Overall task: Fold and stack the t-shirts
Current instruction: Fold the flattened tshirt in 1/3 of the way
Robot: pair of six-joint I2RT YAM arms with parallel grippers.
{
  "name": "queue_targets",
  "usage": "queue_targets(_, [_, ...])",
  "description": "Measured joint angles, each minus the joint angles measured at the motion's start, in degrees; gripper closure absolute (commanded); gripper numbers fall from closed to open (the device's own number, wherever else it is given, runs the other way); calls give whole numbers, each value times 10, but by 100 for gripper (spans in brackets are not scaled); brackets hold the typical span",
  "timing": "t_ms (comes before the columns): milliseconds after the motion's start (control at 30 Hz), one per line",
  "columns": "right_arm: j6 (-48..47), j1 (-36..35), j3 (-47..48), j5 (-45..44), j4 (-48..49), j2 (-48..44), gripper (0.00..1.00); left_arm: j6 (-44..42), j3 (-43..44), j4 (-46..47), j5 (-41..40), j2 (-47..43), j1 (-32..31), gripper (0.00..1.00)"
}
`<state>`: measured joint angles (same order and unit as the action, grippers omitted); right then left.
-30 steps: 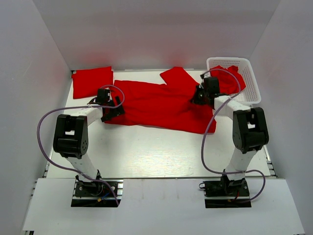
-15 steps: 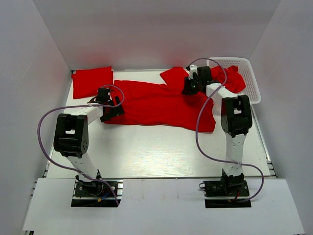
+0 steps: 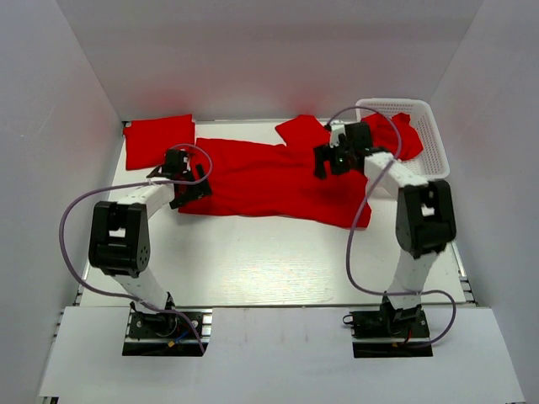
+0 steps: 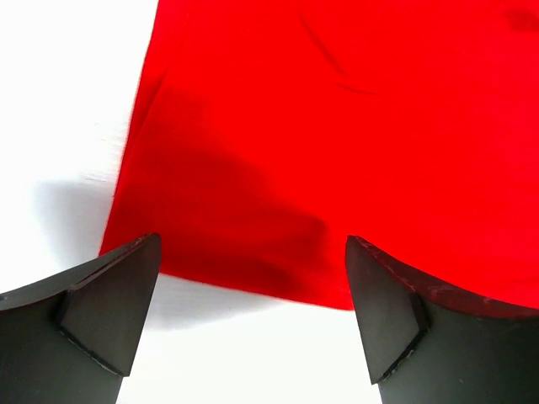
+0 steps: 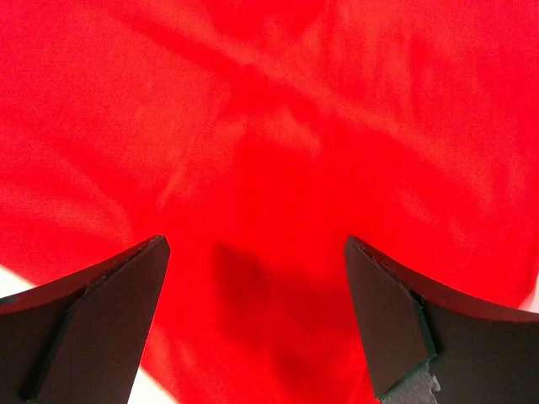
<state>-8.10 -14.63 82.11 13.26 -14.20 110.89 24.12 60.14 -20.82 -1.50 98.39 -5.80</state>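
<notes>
White tabletop: flat bright red cloth t-shirt under both arms. Left gripper agape over its corner, right gripper agape above mid-cloth, both empty.

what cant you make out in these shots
- Top view: how many shirts lie in the basket; its wall and the right arm hide part of the red cloth there.
- Top view: layers in the folded shirt at far left; too small.
- Right wrist view: which part of the spread shirt this is; blurred, and the frame cuts it off.
</notes>
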Motion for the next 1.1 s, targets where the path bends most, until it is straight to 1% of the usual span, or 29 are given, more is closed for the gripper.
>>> queue_targets(167, [88, 3, -138, -24, 26, -137, 10, -10, 12, -5, 1, -41, 0, 0])
queue_targets(267, [136, 3, -188, -44, 37, -175, 10, -14, 19, 8, 9, -55, 0, 0])
queue_targets(367, [173, 4, -229, -53, 44, -184, 10, -17, 23, 25, 22, -47, 0, 0])
queue_targets(467, [205, 5, -260, -54, 46, -176, 10, -18, 24, 37, 30, -21, 0, 0])
queue_targets(700, [271, 19, -272, -73, 62, -131, 10, -17, 24, 51, 26, 54, 1, 0])
queue_targets(800, [307, 35, -296, -87, 91, -144, 10, -15, 19, 59, 19, 53, 1, 0])
queue_targets(867, [325, 44, -326, -97, 112, -163, 14, -10, 5, 71, 17, 47, 1, 0])
queue_targets(900, [331, 48, -341, -101, 120, -174, 10, -6, -2, 76, 15, 43, 1, 0])
queue_targets(1000, [345, 58, -382, -101, 136, -209, 10, 11, -31, 85, 4, 23, 1, 0])
queue_targets(1100, [353, 59, -426, -101, 137, -255, 10, 32, -81, 85, 0, -18, 0, 0])
